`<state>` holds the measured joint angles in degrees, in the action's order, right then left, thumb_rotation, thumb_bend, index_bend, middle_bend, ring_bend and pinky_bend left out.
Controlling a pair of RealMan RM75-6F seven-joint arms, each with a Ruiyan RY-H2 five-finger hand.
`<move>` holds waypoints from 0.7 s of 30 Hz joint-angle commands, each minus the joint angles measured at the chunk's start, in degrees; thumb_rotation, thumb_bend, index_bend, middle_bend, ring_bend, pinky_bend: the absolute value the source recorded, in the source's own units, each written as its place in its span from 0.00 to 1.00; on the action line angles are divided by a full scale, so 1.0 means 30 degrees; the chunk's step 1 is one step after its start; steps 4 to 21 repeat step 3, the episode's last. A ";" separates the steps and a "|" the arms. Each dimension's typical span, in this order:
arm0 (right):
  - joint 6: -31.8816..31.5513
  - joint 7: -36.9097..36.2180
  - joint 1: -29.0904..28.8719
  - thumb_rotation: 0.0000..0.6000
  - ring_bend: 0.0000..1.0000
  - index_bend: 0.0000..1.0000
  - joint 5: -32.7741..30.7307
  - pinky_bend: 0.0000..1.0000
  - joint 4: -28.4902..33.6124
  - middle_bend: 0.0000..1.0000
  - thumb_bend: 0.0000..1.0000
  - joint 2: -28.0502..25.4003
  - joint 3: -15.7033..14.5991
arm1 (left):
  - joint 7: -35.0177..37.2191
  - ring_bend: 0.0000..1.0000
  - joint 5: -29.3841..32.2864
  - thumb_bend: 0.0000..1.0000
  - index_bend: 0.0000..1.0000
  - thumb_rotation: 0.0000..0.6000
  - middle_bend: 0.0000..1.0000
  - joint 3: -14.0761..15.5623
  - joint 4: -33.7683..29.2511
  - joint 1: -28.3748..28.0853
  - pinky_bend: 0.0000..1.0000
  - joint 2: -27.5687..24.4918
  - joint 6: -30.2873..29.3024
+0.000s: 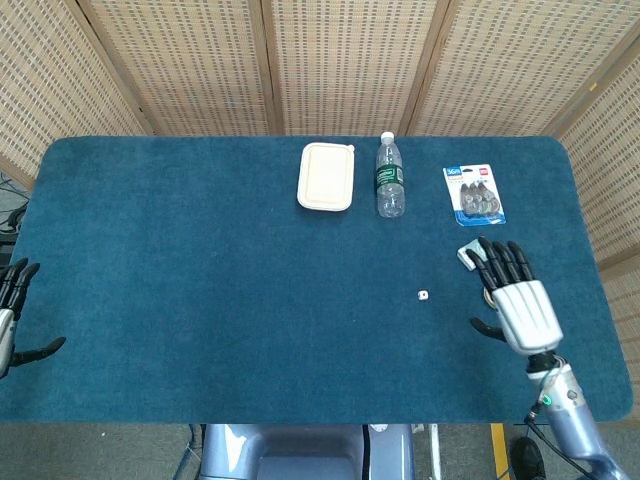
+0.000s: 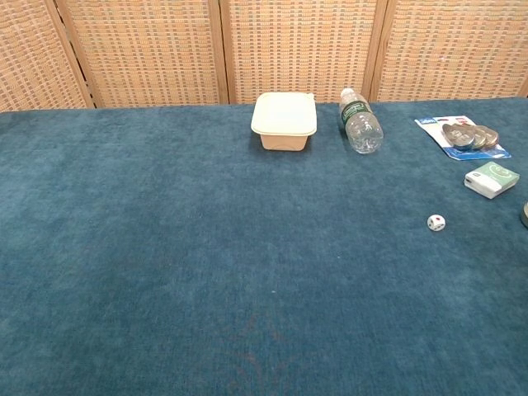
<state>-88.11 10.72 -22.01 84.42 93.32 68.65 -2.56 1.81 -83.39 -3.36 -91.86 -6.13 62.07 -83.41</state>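
My right hand (image 1: pixel 517 300) hangs open over the table's right side, fingers spread and empty, covering the round tin and part of the small green box (image 1: pixel 467 255). A small white die (image 1: pixel 423 295) (image 2: pixel 436 223) lies on the blue cloth just left of that hand. My left hand (image 1: pixel 12 310) is at the far left edge, over the table, fingers apart and holding nothing. Neither hand shows in the chest view.
A cream lidded box (image 1: pixel 326 176) (image 2: pixel 285 120) and a clear water bottle (image 1: pixel 388 176) (image 2: pixel 360 123) lying on its side sit at the back centre. A blister pack (image 1: pixel 473 194) (image 2: pixel 463 136) and the green box (image 2: pixel 491 179) are at the right. Wicker screens stand behind.
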 commanded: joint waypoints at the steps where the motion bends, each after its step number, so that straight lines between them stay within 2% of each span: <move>1: -0.0692 -0.0809 0.1182 1.00 0.00 0.00 0.0511 0.00 -0.0883 0.00 0.00 0.0303 -0.0732 | 0.0000 0.00 -0.0268 0.00 0.00 1.00 0.00 0.0122 0.0094 0.0088 0.00 0.0127 -0.0215; 21: -0.0870 -0.0964 0.1522 1.00 0.00 0.00 0.0607 0.00 -0.0977 0.00 0.00 0.0330 -0.0772 | -0.0025 0.00 -0.0386 0.00 0.00 1.00 0.00 0.0159 0.0091 0.0125 0.00 0.0130 -0.0318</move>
